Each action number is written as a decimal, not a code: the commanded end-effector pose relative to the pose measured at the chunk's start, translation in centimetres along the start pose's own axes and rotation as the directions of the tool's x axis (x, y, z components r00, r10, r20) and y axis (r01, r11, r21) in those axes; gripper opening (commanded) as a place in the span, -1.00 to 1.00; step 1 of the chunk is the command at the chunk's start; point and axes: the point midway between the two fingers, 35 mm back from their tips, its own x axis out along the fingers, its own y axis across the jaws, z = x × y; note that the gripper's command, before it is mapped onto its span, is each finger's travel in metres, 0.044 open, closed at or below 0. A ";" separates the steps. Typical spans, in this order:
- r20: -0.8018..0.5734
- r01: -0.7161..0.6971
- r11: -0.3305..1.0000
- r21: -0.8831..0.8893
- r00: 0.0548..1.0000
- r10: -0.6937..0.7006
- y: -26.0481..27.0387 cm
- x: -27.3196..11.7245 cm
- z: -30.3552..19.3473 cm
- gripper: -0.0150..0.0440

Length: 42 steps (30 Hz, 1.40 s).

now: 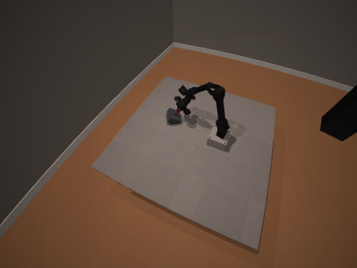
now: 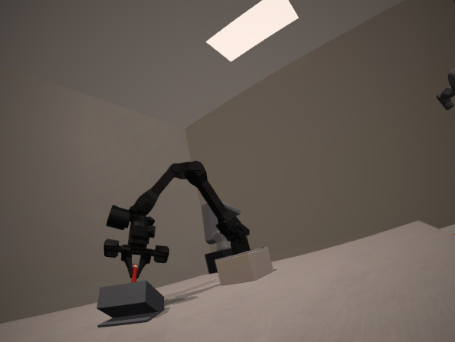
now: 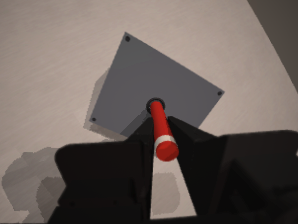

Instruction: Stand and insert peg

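The red peg (image 1: pixel 177 111) (image 2: pixel 134 274) (image 3: pixel 160 122) is held at a slant, its white-banded end up towards the wrist camera. Its plain end is at the ringed hole (image 3: pixel 155 105) in the face of the grey sloped panel (image 1: pixel 171 113) (image 2: pixel 122 296) (image 3: pixel 150 70). How deep the end sits in the hole cannot be told. My gripper (image 1: pixel 179 109) (image 2: pixel 134 275) (image 3: pixel 160 121) is shut on the peg, just above the panel face. The fingers hide part of the panel's lower edge in the wrist view.
The panel block stands on the grey table (image 1: pixel 150 150) (image 2: pixel 325 291). The arm's pale base box (image 1: pixel 217 142) (image 2: pixel 245 267) stands behind the gripper. A dark block (image 1: pixel 339 123) is at the far right, beyond the table.
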 end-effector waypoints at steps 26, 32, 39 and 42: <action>-0.002 0.000 1.000 0.006 1.000 0.000 0.0 1.9 -0.1 -0.49; -0.002 0.000 1.000 0.006 1.000 0.000 0.0 2.3 -0.2 -0.49; -0.002 0.000 1.000 0.006 1.000 0.000 0.0 2.6 -0.2 -0.49; -0.002 0.000 1.000 0.006 1.000 0.000 0.0 2.7 -0.2 -0.49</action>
